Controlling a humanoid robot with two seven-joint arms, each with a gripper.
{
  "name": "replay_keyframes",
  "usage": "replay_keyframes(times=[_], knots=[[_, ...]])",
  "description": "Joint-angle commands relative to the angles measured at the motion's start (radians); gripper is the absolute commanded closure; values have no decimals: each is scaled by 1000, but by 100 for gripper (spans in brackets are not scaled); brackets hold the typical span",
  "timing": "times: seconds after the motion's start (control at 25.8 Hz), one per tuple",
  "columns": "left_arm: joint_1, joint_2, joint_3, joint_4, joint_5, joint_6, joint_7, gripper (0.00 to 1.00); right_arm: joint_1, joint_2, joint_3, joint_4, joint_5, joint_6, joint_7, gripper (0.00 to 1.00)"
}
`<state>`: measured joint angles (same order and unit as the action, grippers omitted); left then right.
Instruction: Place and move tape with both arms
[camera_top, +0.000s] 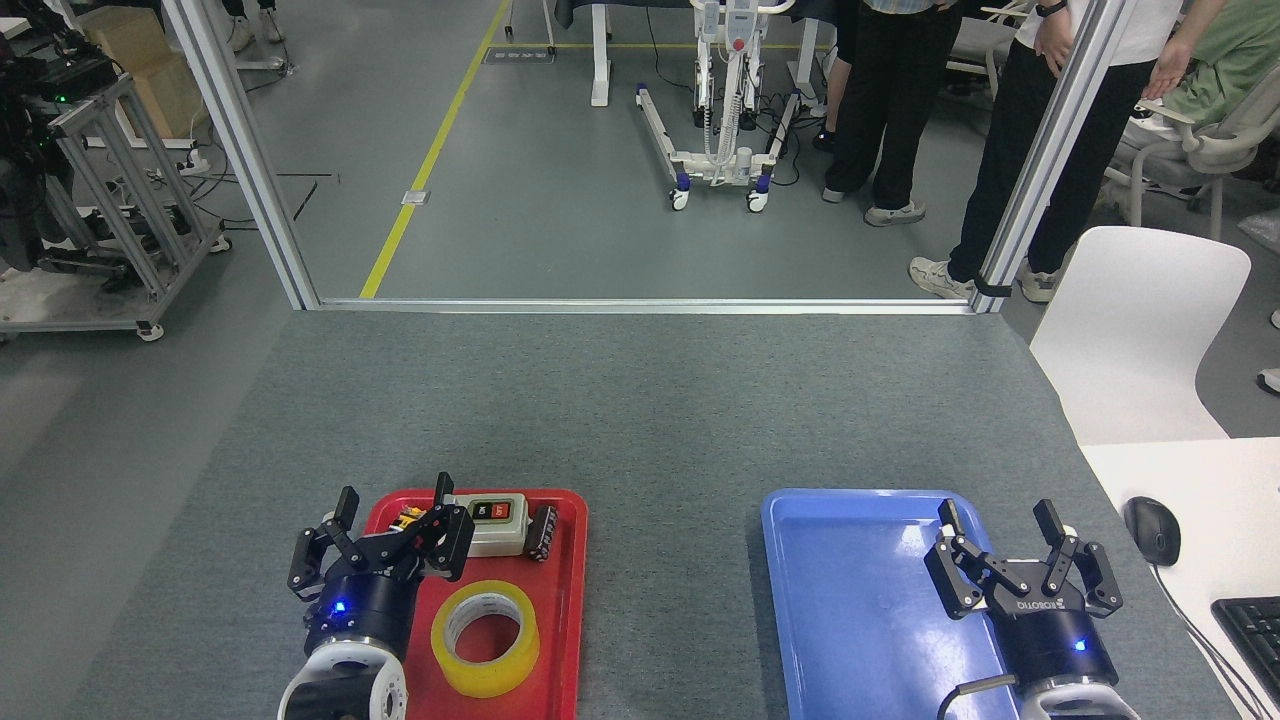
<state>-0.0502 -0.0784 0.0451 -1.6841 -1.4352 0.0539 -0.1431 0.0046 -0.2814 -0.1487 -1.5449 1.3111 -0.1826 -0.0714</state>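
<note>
A robot's head camera looks down on a grey felt-covered table (640, 400). Near the bottom left sits a shallow red plastic tray (570, 600). A wide ring of translucent yellow packing tape with a white inner core (485, 638) lies flat in the tray's near half. Behind it, at the tray's far edge, are a white switch box with red and black buttons (492, 522), a small black ridged part (543, 532) just to its right, and a small yellow and black item (408, 518) to its left.

The left black multi-finger gripper with a blue light (392, 508) hovers over the tray's left edge, just beside the tape, its fingers spread wide and holding nothing. The right black multi-finger gripper (997, 518) hangs over the right side of an empty blue plastic tray (850, 600), well apart from the tape, also spread open and empty.

The left fingers are nearer to the switch box and the small yellow item than to the tape. A descent from here could catch those instead, or clip the tray rim and shift the tray. A grip on only the ring's outer wall could slip.
</note>
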Motion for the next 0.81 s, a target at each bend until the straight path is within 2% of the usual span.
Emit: replay_keyframes(times=[0.0, 0.19, 0.31, 0.43, 0.62, 0.78], knots=[[4, 0, -1, -9, -1, -9, 14, 0, 0, 1, 0, 0, -1, 0, -2, 0], [10, -23, -17, -25, -71, 46, 33, 1, 0, 2, 0, 0, -1, 0, -2, 0], [76, -31, -108, -32, -156, 110, 37, 1, 0, 5, 3, 0, -1, 0, -2, 0], [102, -29, -202, -29, -174, 173, 16, 1, 0, 8, 6, 0, -1, -1, -2, 0], [101, -32, -294, -16, -177, 202, -177, 1, 3, 5, 3, 0, 1, -1, -2, 0], [93, -34, -314, 26, -166, 187, -260, 1, 5, 5, 4, 0, -1, -1, -2, 0]])
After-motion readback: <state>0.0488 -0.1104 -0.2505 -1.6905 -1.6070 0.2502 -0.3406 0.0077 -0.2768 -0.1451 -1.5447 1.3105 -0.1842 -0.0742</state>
